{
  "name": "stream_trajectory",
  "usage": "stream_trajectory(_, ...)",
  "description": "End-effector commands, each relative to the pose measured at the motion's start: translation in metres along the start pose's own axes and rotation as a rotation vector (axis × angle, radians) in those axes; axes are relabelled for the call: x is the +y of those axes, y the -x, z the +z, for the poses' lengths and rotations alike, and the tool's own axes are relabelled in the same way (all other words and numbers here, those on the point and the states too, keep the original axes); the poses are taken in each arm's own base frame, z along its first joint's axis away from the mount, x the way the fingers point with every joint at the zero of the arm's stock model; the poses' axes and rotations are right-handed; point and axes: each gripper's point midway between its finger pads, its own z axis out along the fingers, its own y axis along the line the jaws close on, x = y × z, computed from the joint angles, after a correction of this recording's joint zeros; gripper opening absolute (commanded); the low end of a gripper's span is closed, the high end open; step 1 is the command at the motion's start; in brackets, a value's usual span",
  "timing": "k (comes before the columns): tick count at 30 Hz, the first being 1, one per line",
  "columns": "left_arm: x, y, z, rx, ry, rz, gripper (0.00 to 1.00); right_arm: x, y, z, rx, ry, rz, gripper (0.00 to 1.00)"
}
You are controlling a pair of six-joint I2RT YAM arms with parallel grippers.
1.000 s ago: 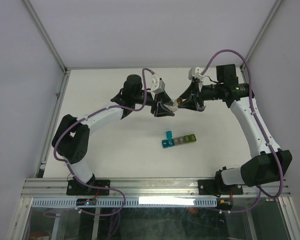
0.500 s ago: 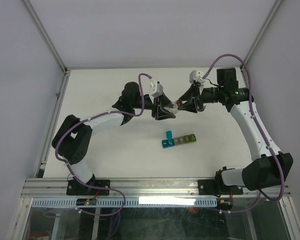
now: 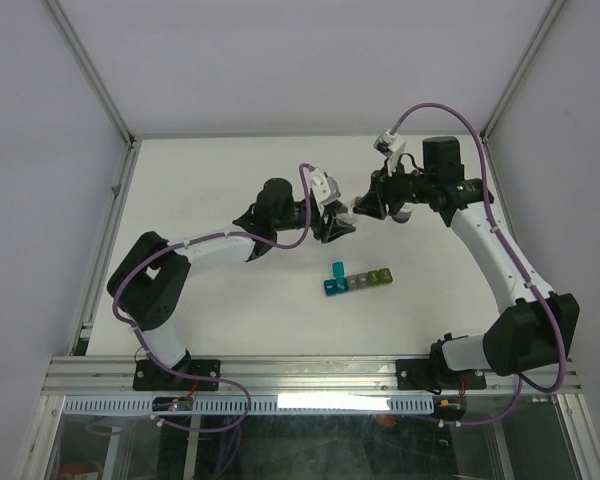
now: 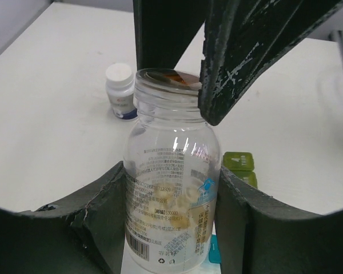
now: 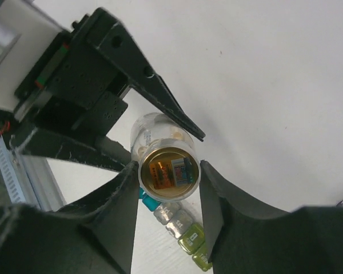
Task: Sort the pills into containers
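Note:
A clear bottle (image 4: 171, 194) with a tan cap (image 5: 167, 171) and pale pills inside is held in the air between both grippers. My left gripper (image 4: 171, 171) is shut on its body. My right gripper (image 5: 168, 165) has its fingers on either side of the cap, shut on it. In the top view the bottle (image 3: 351, 209) hangs between the left gripper (image 3: 338, 222) and the right gripper (image 3: 365, 205). The containers (image 3: 358, 280), a strip of teal, grey and green cubes, lie on the table below, and also show in the right wrist view (image 5: 180, 222).
A small white bottle with a white cap (image 4: 120, 91) stands on the white table behind the held bottle. One blue lid of the strip (image 3: 337, 269) stands open. Frame posts and side walls edge the table (image 3: 210, 310).
Both wrists have turned and closed in on each other. The bottle has shifted slightly left and down, and the right gripper now sits over the cap.

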Motion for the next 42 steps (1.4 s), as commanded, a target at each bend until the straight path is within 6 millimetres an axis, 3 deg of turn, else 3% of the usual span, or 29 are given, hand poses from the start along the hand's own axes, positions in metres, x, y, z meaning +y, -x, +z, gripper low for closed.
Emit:
stream_trajectory(1,0.025,0.091,0.017,-0.234,0.168,0.173,0.00,0.004,-0.022,0.024,0.072,-0.019,0.348,0.27)
stream_trajectory(6,0.032,0.074,0.024,-0.199,0.158,0.188,0.00,0.008,0.023,-0.004,-0.035,0.069,0.329,0.60)
stream_trajectory(11,0.031,0.067,0.025,-0.164,0.128,0.196,0.00,0.008,0.043,-0.030,-0.110,0.065,0.238,0.98)
stream_trajectory(19,0.020,0.072,0.014,-0.163,0.055,0.197,0.00,0.013,0.041,-0.068,-0.134,0.038,0.060,0.99)
stream_trajectory(25,-0.004,0.070,-0.001,-0.146,-0.147,0.169,0.00,0.018,0.034,-0.086,-0.108,0.026,-0.415,0.99)
stream_trajectory(28,-0.021,0.069,-0.011,-0.135,-0.287,0.150,0.00,0.030,0.029,-0.089,-0.083,0.120,-0.638,0.99)
stream_trajectory(33,-0.035,0.068,-0.020,-0.119,-0.388,0.141,0.00,0.044,0.028,-0.074,-0.058,0.245,-0.808,0.97)
stream_trajectory(42,-0.041,0.065,-0.020,-0.109,-0.434,0.126,0.00,0.046,0.028,-0.046,0.029,0.272,-0.826,0.86)
